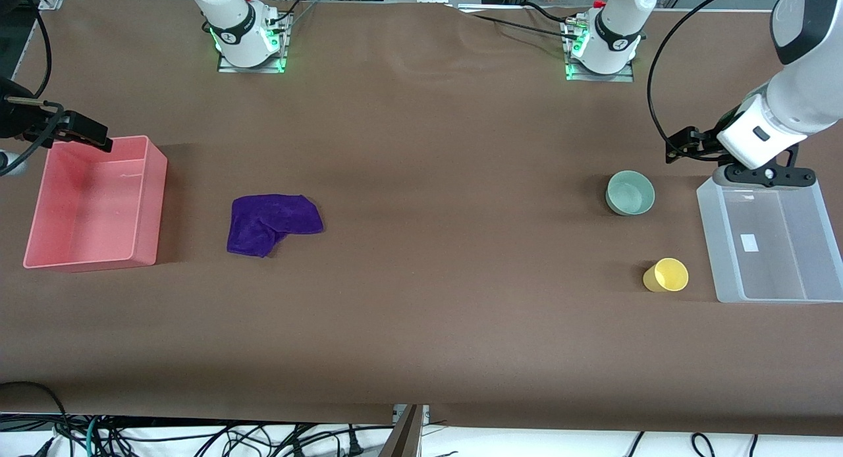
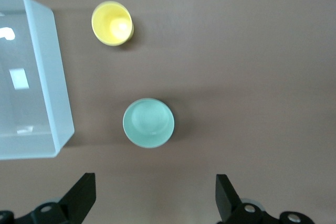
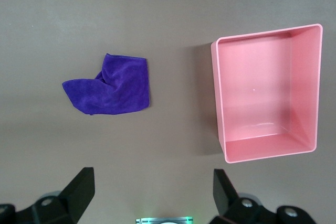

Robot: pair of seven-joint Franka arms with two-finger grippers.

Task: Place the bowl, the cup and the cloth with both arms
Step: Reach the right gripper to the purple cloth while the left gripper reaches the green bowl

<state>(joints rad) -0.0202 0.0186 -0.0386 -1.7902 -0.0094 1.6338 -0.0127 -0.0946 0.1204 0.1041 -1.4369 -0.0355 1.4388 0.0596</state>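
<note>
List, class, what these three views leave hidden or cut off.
- Right gripper: the front view's edge cuts off most of it; its wrist view shows only the open fingertips.
- Left gripper: in the front view the arm's white body partly covers its fingers by the clear bin.
- Cloth: its folds hide its underside.
- Cup, bowl: outer walls only partly seen from overhead.

Even bright overhead light, left wrist view soft, other views sharp.
Soft short shadows beside the pink bin [image 1: 92,203], bowl [image 2: 148,123] and cup [image 2: 112,23]; white glare patches on the clear bin [image 2: 47,72]; green base LEDs glow; wrist-view fingertips [image 3: 79,187] slightly soft.
</note>
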